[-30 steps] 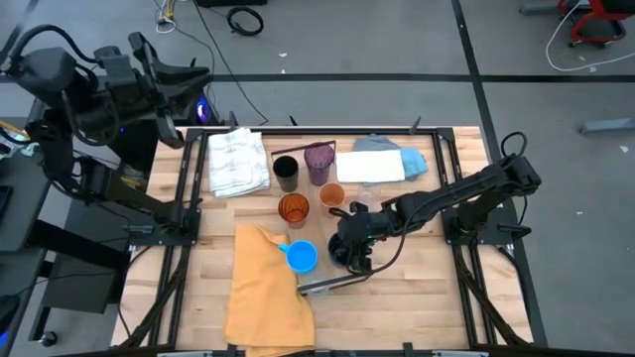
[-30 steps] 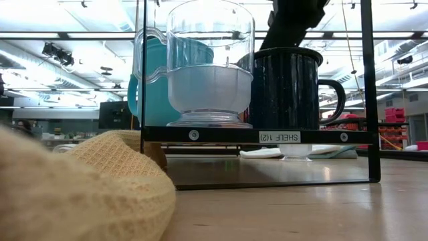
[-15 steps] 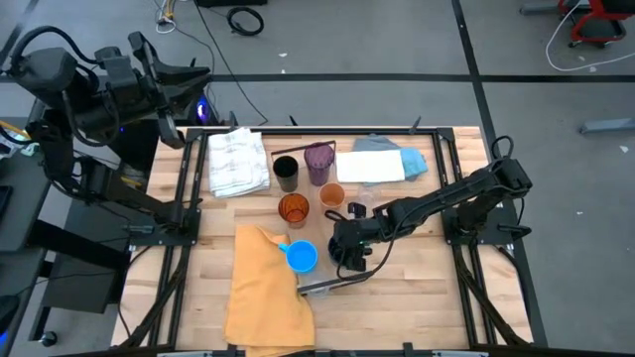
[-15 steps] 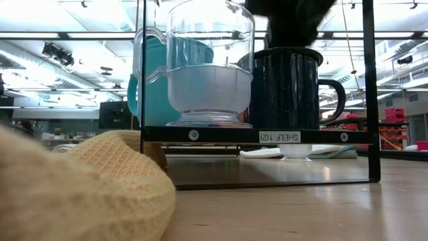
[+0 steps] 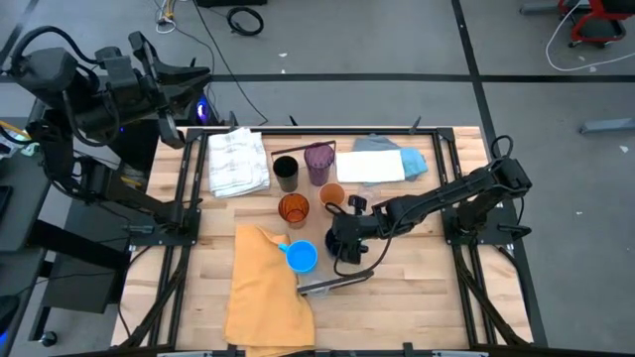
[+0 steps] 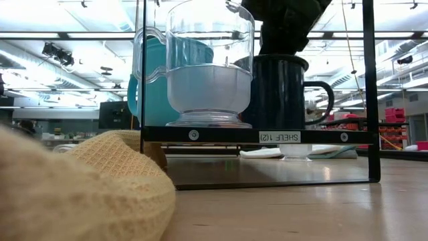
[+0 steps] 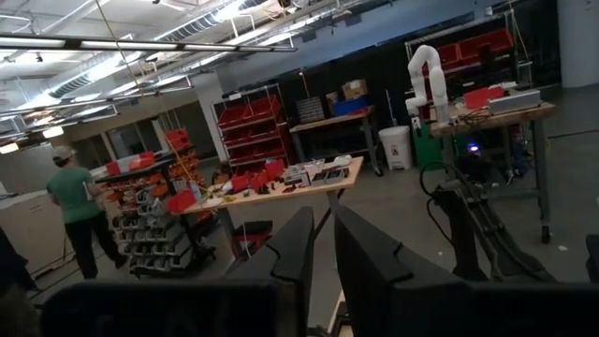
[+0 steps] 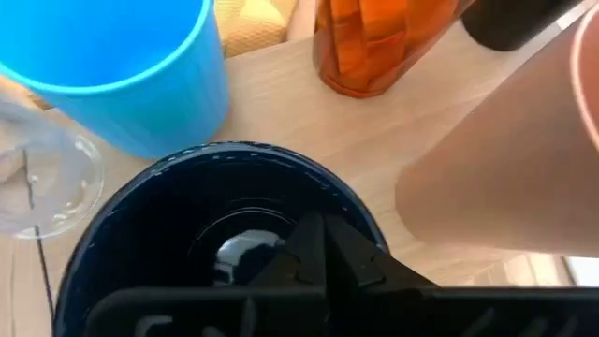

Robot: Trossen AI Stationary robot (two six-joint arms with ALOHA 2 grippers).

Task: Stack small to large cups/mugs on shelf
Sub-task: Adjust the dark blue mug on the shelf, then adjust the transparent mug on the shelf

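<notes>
Fingers of the right gripper (image 5: 343,241) grasp the dark navy mug (image 6: 279,90) by its rim; it has turned and slid slightly since a moment ago, beside the clear plastic cup (image 6: 209,73) on the shelf (image 6: 257,136). Left gripper (image 7: 321,267) waits off-counter, nearly clenched.

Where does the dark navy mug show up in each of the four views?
High view: dark navy mug under the right pincer, right of the bright blue mug.
Low view: on the shelf, right of centre.
Left wrist view: not in it.
Right wrist view: fills the lower middle.
Shared landmark: the bright blue mug beside it.
</notes>
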